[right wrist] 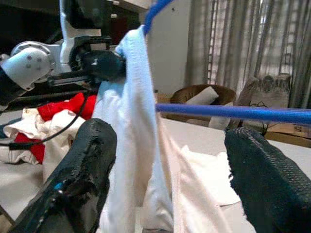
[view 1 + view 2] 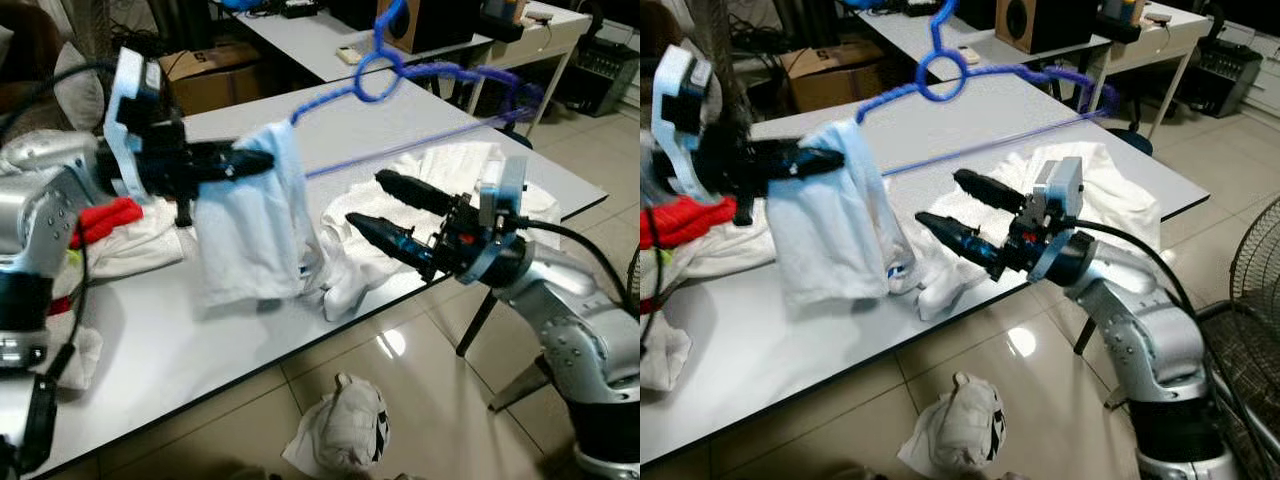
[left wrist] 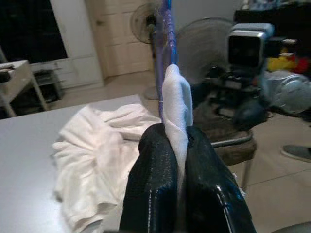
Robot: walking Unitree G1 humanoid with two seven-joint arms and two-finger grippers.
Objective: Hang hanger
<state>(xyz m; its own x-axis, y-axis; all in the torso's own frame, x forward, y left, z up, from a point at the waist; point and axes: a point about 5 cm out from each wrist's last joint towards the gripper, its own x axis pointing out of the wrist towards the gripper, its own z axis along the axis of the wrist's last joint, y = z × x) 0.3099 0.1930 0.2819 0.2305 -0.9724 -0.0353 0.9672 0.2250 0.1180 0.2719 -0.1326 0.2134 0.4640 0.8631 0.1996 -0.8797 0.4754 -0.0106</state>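
Note:
A blue hanger [image 2: 420, 142] is held in the air above the white table [image 2: 200, 350], its hook pointing up and away. A white garment [image 2: 250, 230] is draped over the hanger's left end and hangs down to the tabletop. My left gripper [image 2: 258, 162] is shut on that garment where it wraps the hanger's end; in the left wrist view the black fingers [image 3: 155, 184] pinch the white cloth with the blue wire rising behind. My right gripper [image 2: 365, 198] is open, up in the air just right of the garment and below the hanger's bar [image 1: 233, 112], holding nothing.
More white clothes [image 2: 440, 170] lie heaped on the table under the hanger. A red cloth [image 2: 105, 218] lies on the left pile. A crumpled white cloth [image 2: 345, 425] is on the tiled floor. A second table [image 2: 310, 35] and a cardboard box [image 2: 210, 70] stand behind, a fan [image 2: 1260, 270] at right.

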